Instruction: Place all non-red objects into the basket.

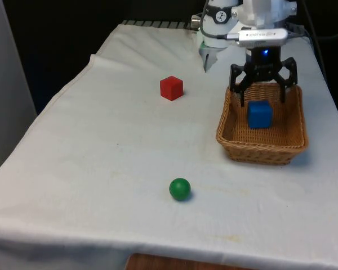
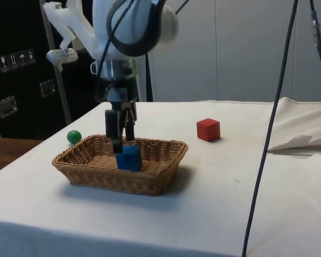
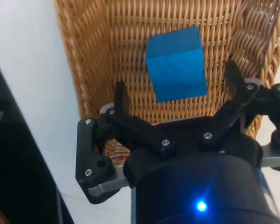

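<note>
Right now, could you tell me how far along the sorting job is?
Done: the blue cube lies in the basket. In hand: nothing; the gripper hangs above it, jaws open. Left: the green ball on the cloth. The red cube stays out.
</note>
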Robot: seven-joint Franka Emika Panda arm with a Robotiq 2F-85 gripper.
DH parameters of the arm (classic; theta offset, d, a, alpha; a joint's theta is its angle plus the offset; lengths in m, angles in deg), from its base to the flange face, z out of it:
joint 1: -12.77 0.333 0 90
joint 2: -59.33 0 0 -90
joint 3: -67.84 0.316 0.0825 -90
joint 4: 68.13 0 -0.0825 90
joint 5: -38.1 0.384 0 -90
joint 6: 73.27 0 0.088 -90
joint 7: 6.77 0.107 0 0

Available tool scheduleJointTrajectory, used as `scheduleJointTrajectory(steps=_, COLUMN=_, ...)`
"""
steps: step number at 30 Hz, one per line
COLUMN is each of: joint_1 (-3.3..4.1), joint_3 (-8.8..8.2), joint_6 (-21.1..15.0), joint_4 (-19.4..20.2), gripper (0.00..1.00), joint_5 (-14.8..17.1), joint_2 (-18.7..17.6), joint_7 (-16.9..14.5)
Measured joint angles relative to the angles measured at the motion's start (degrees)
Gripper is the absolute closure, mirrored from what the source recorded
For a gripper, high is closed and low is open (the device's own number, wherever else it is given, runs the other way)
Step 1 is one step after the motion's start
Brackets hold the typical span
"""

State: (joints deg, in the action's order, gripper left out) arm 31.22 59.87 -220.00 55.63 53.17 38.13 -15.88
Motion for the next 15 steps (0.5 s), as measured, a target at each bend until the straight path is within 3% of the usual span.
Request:
scheduleJointTrajectory(steps=7, joint_1=0.0, joint_3=-0.06, joint_6=2.01, joint_4=-2.01, gripper=0.0, joint_5=-2.06, joint_2=1.49, joint_7=3.32)
scheduleJointTrajectory(steps=15, joint_1=-0.23, joint_3=-0.34, joint_6=3.15, joint_4=-3.95, gripper=0.0, joint_5=-2.41, joint_2=1.6, joint_7=4.93)
